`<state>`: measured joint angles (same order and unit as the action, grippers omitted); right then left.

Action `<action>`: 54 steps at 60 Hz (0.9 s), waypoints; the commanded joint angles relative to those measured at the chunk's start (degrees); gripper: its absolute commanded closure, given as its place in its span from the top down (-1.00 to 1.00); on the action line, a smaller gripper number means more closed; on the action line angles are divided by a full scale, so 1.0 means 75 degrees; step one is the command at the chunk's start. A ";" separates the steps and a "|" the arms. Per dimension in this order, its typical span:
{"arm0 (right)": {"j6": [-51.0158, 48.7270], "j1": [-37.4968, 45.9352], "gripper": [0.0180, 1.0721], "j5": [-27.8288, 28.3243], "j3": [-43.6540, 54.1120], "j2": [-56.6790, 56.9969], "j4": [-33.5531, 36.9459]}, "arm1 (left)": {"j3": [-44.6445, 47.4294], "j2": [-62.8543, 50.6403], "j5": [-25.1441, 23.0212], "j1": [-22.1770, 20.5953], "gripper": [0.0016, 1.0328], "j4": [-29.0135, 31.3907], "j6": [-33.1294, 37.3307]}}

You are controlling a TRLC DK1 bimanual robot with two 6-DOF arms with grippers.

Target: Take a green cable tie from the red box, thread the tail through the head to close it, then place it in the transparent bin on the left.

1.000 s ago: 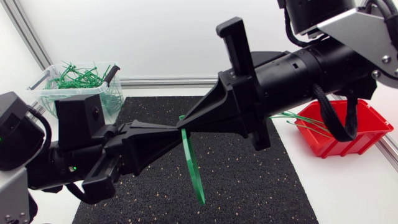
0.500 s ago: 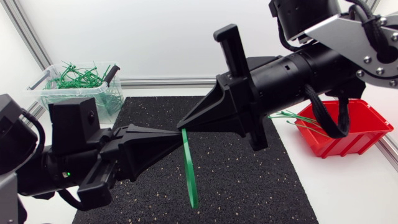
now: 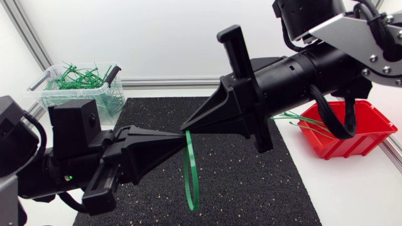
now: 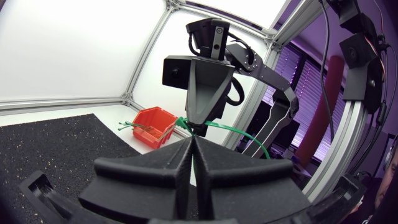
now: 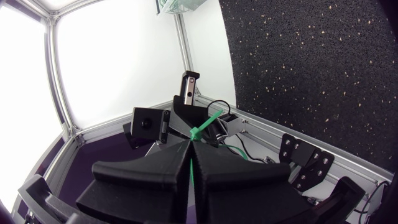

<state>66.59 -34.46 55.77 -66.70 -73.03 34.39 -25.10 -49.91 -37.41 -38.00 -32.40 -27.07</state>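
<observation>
Left arm: the left gripper [image 3: 182,134] is closed, its finger seam pressed tight in the left wrist view; one end of the green cable tie [image 3: 191,206] is judged to be pinched at its tips, so that this end can be steered against the other.
Right arm: the right gripper [image 3: 186,127] is clamped on the tie; in the right wrist view a green strand runs up the finger seam and the head [image 5: 197,130] stands proud of the tips, kept exposed and steady as a target.
Tie position: carried in the air over the black mat [image 3: 251,188], at the spot where the two grippers meet nose to nose; the strap hangs below them as a narrow loop, bent because both ends are brought together.
Threading: judged to be the step in hand; whether the tail has passed through the head cannot be told.
Supply: the red box [image 3: 339,147] stands beside the mat on the right, well apart from the grippers; spare ties [image 3: 301,122] lie in it.
Destination: the transparent bin [image 3: 56,97] stands at the far left, with green ties in it; it lies on the left arm's side, so delivery by that arm is indicated.
Caution: a slight misalignment at the tips may cause the tail to miss the head.
</observation>
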 commanded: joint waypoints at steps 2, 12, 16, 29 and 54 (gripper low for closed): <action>-0.0136 0.0036 -0.88 -0.0358 0.0045 -0.0082 0.0125 | -0.0122 -0.0025 -0.0262 -0.0043 -0.93 -0.0297 0.0398; -0.0242 0.0001 -0.62 -0.0381 0.0127 -0.0059 0.0184 | -0.0051 -0.0084 -0.0133 -0.0125 -0.93 -0.0320 0.0773; -0.0265 0.0024 -0.60 -0.0393 0.0139 -0.0047 0.0172 | -0.0051 -0.0060 -0.0110 -0.0172 -0.93 -0.0309 0.0785; -0.0453 -0.0269 -0.03 -0.0404 0.0069 0.0117 0.0465 | -0.0051 -0.0119 -0.0063 -0.0172 -0.93 -0.0309 0.0961; -0.0546 -0.0152 -0.03 -0.0393 0.0057 0.0246 0.0629 | 0.0042 -0.0201 0.0054 -0.0078 -0.93 -0.0355 0.1207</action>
<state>63.75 -35.88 53.74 -66.78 -71.44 37.34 -24.99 -51.35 -37.01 -38.70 -32.38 -19.25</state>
